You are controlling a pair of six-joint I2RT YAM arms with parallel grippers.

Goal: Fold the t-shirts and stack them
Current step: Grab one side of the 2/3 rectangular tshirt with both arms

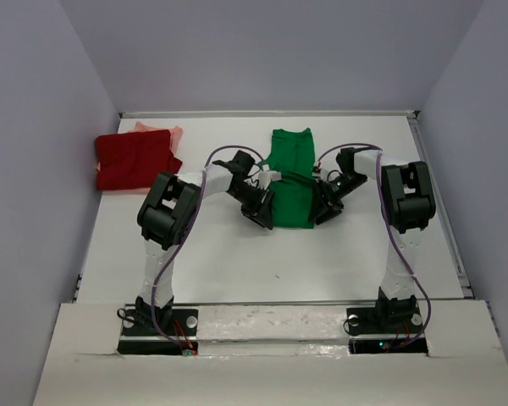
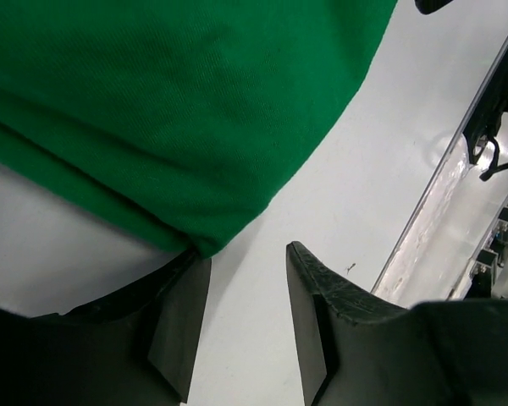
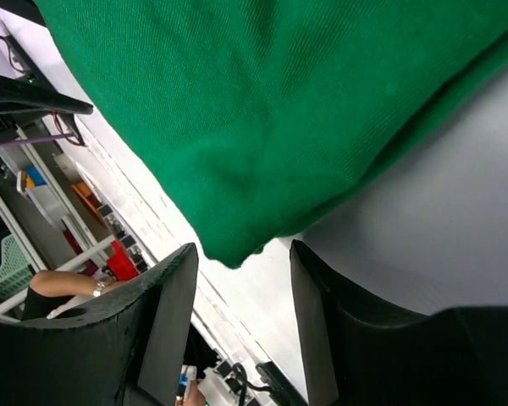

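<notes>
Well off to the left of the left gripper (image 2: 247,258), the dark red shirt (image 1: 134,161) lay folded, with the salmon-pink shirt (image 1: 165,131) showing past its far edge. That made the green shirt (image 1: 292,169) look like the one in hand. The left gripper stood low over the table (image 1: 322,271) with its jaws apart on nothing. The near left corner of the green shirt lay just ahead of it, at or almost at the tip of one jaw rather than between the two. To grip well, it would likely need to shift sideways until the corner was centred, then slide forward so the layers of cloth were all caught. The shirt ran away from both grippers as a long narrow strip. The right gripper (image 3: 241,249) was likewise spread and empty, and the near right corner lay just in front of the gap between its jaws, better lined up. Both should probably close together and lift evenly, carrying the near edge toward the far one without skewing the strip.
</notes>
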